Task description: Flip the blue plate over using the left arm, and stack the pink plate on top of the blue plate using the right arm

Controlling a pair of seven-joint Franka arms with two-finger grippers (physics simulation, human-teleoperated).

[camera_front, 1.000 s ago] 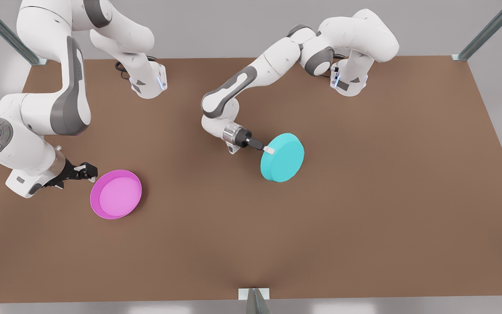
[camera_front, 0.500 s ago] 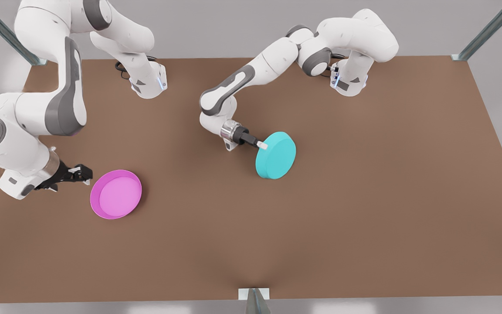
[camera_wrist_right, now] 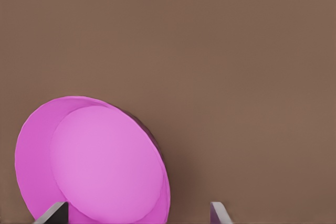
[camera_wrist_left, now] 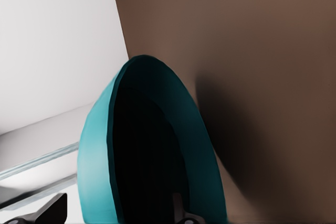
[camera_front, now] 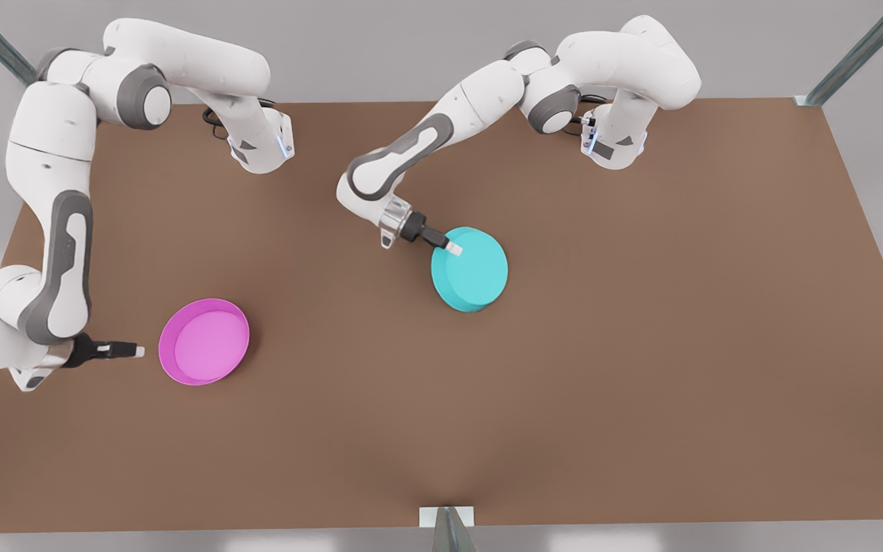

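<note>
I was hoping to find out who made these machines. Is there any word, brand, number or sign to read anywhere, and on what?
No readable text anywhere.
The blue plate and the pink plate: plain, unmarked.
The table: bare brown, no label.
The arm bases: small dark marks and blue lights, too small to read.
The left gripper and the right gripper: no lettering visible.

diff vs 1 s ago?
The left gripper, shut on the blue plate, carried it toward the front view's left and turned it further over, base now facing up. The right gripper, open, backed off to the front view's left of the pink plate and dropped lower, its arm unfolding. The pink plate stayed put, rim up.
</note>
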